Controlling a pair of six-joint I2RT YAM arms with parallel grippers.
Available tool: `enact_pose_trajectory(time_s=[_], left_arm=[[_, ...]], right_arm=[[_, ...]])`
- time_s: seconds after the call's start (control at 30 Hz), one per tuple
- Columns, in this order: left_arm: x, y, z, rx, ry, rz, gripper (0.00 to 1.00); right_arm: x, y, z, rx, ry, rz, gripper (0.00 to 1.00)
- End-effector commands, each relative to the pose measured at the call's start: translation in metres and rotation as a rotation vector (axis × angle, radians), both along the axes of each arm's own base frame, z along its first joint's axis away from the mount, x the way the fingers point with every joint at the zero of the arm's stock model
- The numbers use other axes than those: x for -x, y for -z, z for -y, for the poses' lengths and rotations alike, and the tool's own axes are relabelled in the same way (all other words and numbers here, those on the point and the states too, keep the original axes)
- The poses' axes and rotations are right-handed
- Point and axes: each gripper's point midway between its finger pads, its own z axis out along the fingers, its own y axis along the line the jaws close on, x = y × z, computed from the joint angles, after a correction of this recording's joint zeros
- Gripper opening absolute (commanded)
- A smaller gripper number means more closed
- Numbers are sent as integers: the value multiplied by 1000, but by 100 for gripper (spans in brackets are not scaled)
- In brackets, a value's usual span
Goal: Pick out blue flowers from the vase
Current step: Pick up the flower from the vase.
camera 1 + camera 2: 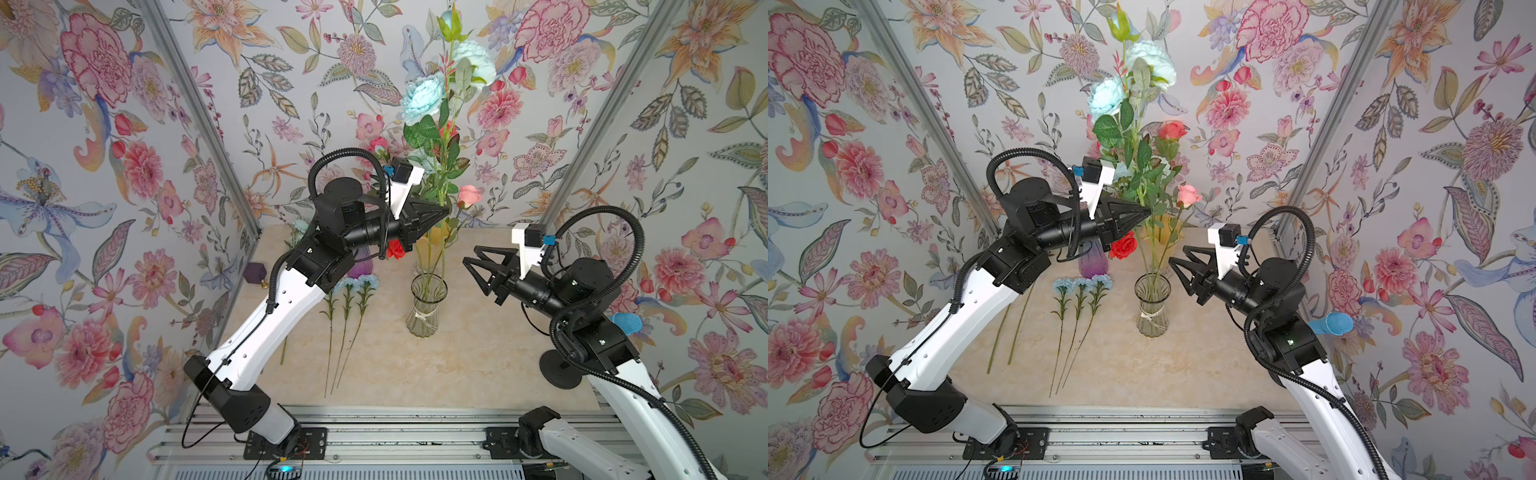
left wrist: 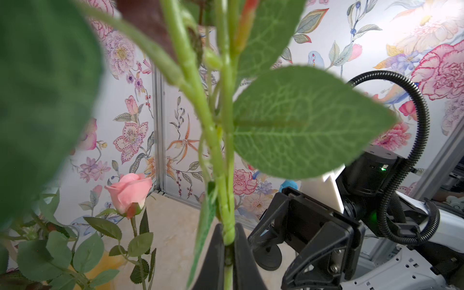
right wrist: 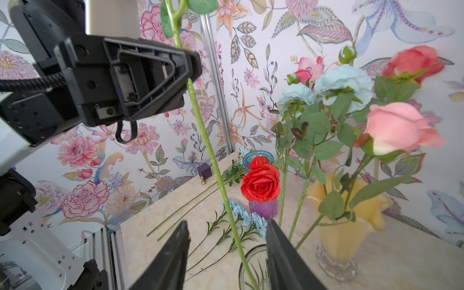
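left gripper [image 1: 445, 212] clamped on the thin green stem [image 3: 208, 150] of ruffled pale blue flowers [image 1: 424, 99], held high above the clear glass vase [image 1: 427, 305]. right gripper [image 1: 471, 254] half open, empty. only the right wrist view shows the stem's lower end in the vase mouth. left wrist view: the stem, veined leaves [image 2: 301, 123], a pink rose and the right gripper.

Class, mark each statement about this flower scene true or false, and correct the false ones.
1. The left gripper is shut on a green stem. True.
2. The right gripper holds a flower. False: it is open and empty.
3. Blue flowers lie on the table. True.
4. The red rose lies on the table. False: it stands in the purple vase.
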Motion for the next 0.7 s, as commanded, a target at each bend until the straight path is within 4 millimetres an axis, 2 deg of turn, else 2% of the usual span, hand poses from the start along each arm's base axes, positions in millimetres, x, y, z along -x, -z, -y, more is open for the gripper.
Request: enact_pose_trajectory(time_s=[0.0, 0.2, 0.37, 0.5, 0.67], left_arm=[[48, -47, -18, 131, 117, 124, 0], [52, -46, -22, 173, 156, 112, 0], [56, -49, -26, 205, 177, 112, 0], [44, -40, -20, 161, 168, 88, 0], [30, -25, -11, 112, 196, 56, 0]], right_arm=[[10, -4, -4, -9, -45, 30, 50], [7, -2, -19, -26, -103, 16, 49], [15, -4, -35, -17, -158, 28, 48], [19, -4, -41, 3, -176, 39, 46], [15, -1, -41, 36, -124, 49, 44]])
